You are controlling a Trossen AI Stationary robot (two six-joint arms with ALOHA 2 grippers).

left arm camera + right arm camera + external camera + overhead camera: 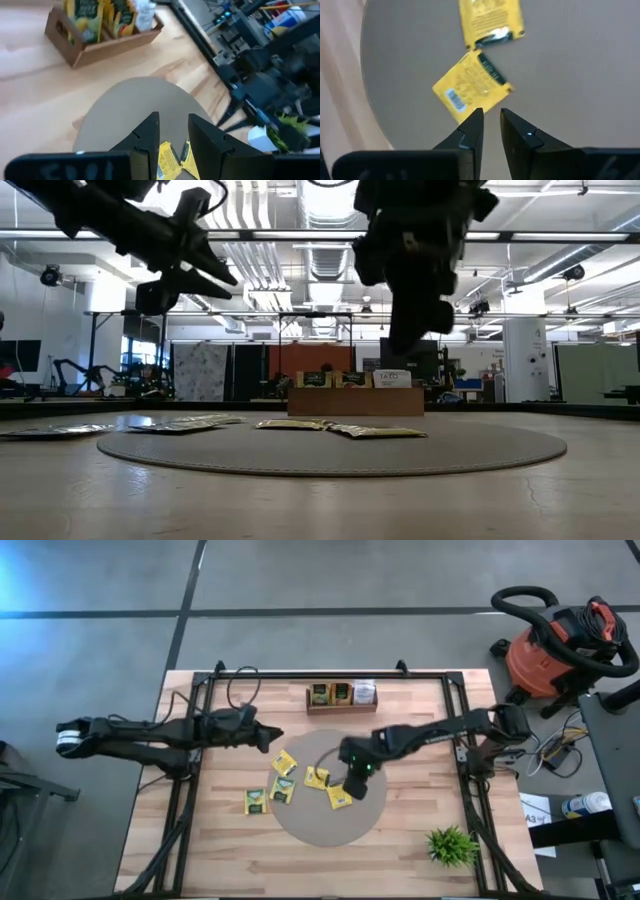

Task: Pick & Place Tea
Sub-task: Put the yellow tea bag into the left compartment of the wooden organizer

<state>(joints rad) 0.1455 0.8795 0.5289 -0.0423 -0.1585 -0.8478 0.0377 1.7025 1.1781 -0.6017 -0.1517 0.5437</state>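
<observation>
The right arm's dark two-finger gripper (pixel 488 125) fills the near edge of its wrist view, its fingers a narrow gap apart with nothing between them, hanging just above a flat square yellow tea packet (pixel 471 88) that lies on the round grey-brown mat (pixel 372 815). A second yellow tea packet (pixel 490 21) lies just beyond the first, almost touching it. From above, this gripper (pixel 357 783) hovers over the mat's middle. Three more yellow packets lie to the left: one (pixel 285 763) at the mat's edge, one (pixel 283 791) below it, and one (pixel 255 802) on the light wooden tabletop (pixel 200 850) beside the mat. The left arm's dark gripper (pixel 272 736) hangs above the table left of the mat, fingers slightly apart, empty. A brown wooden divided tray (pixel 341 695) holding upright packets stands at the far edge. A small green plant (pixel 451 845) sits at the table's near right corner.
</observation>
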